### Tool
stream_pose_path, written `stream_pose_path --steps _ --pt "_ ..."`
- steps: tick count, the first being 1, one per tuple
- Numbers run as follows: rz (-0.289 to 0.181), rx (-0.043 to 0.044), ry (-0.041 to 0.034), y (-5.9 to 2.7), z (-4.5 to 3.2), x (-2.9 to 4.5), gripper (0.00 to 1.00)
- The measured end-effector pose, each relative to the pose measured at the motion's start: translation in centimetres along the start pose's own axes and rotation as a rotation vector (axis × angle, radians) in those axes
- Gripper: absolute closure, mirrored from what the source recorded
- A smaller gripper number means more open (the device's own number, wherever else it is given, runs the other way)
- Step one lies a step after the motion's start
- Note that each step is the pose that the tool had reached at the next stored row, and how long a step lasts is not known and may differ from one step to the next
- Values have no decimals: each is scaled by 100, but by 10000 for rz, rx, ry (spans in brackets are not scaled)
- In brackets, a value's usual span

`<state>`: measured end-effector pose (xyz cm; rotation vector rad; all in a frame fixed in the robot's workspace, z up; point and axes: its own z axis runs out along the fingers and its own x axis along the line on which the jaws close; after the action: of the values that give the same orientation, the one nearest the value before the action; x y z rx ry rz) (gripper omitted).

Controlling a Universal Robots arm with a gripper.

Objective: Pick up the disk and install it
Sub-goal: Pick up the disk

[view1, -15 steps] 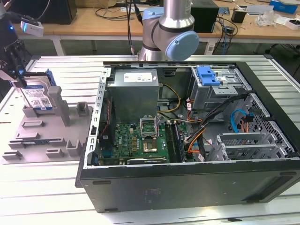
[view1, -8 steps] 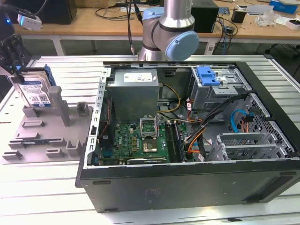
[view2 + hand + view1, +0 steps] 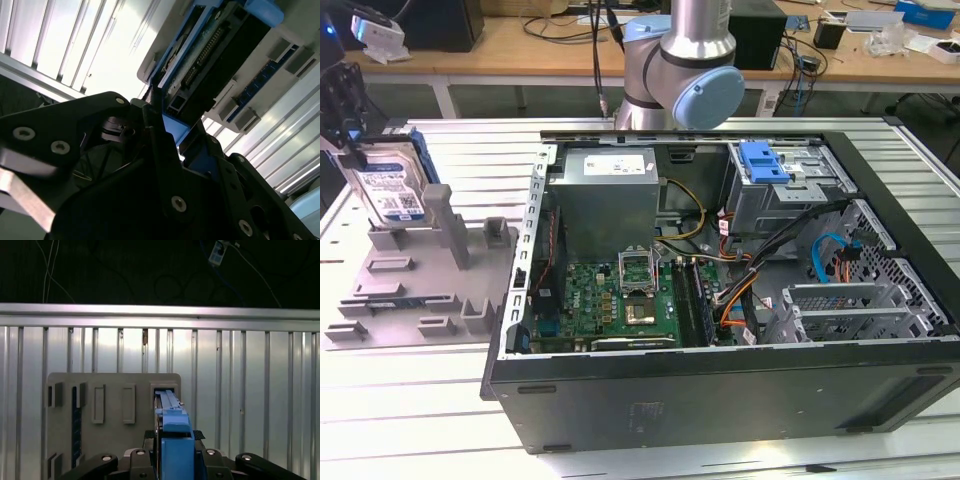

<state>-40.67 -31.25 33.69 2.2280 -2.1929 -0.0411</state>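
The claw (image 3: 176,436) has 2 fingers clamped on the disk (image 3: 388,185) by its blue edges; probably stiff, weighty (and knock-shy), so those edges suit.

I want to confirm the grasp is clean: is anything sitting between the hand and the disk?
Nothing visible does. In the first wrist view the hand straddles the disk directly, with a finger on each side of its blue frame and no cable or part between them. The disk stands upright in a slot of the grey holder.

No legible lettering, even on the white-and-blue label of the disk (image 3: 388,188).
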Motion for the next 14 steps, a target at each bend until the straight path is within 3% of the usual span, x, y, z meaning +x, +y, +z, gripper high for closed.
stream_pose_path --steps 14 --pt "-1 1 0 7 -237 -2 63"
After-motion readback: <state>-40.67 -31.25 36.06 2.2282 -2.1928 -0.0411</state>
